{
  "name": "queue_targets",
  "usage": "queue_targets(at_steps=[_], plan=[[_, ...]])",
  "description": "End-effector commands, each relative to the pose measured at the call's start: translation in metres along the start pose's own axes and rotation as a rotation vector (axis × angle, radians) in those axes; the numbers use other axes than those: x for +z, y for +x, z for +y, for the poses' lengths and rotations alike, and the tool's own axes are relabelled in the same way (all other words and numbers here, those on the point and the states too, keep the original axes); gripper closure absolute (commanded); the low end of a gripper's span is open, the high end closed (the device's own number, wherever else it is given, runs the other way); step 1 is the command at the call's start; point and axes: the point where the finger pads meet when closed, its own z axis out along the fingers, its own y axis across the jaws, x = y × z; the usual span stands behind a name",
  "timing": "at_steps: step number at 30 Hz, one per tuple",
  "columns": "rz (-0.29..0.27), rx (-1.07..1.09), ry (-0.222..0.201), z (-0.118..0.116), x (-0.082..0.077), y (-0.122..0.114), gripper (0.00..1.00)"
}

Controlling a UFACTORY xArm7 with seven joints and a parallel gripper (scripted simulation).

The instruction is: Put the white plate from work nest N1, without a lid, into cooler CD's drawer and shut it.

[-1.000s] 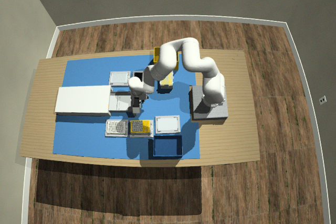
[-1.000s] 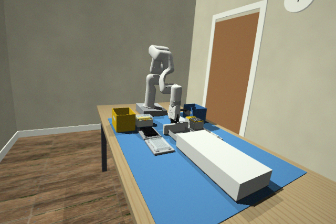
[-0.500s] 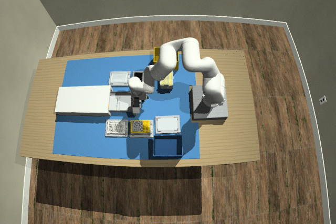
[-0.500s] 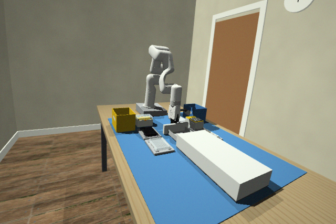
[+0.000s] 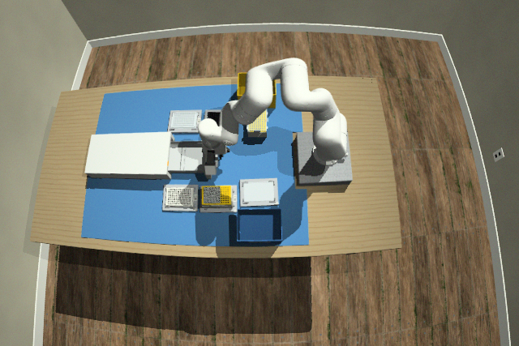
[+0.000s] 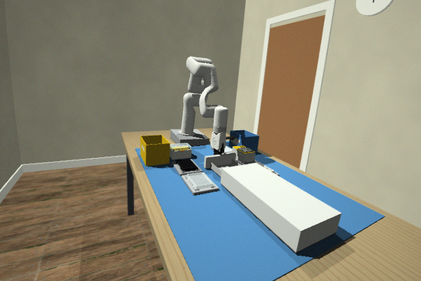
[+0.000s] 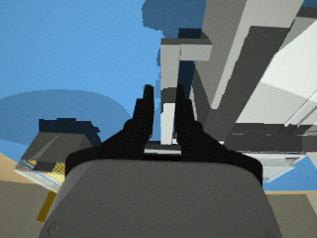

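The cooler CD [image 5: 127, 154] [image 6: 278, 196] has its drawer [image 5: 190, 160] [image 6: 224, 160] [image 7: 292, 79] standing open toward the arm's base. Its lamp [image 5: 168, 163] shows amber. My gripper [image 5: 212, 158] [image 6: 218, 151] [image 7: 163, 96] points down at the drawer's front, fingers partly open, one on each side of the bar handle [image 7: 169, 74]; narrow gaps show beside the bar, and nothing is clamped. In the visible part of the drawer I see pale floor and thin ribs, no clear plate. A white plate [image 5: 184, 121] [image 6: 199, 181] lies in a nest beside the cooler; I cannot tell whether this is N1.
A nest with a black plate [image 6: 187, 164] and a pale tip box [image 5: 256, 124] [image 6: 181, 151] stand on one side. A gridded plate [image 5: 179, 198], a yellow-topped box [image 5: 216, 194], a white nest [image 5: 258, 192] and the blue bin [image 5: 259, 225] stand opposite. The yellow bin [image 6: 154, 152] is near the edge.
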Motion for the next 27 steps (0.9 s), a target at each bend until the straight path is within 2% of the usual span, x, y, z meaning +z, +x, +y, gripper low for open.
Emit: queue_targets(at_steps=[1, 13, 27], plan=[[0.0, 0.0, -0.004, 0.002, -0.001, 0.0, 0.79], [0.0, 0.0, -0.004, 0.002, -0.001, 0.0, 0.79], [0.0, 0.0, -0.004, 0.001, -0.021, 0.0, 0.79]])
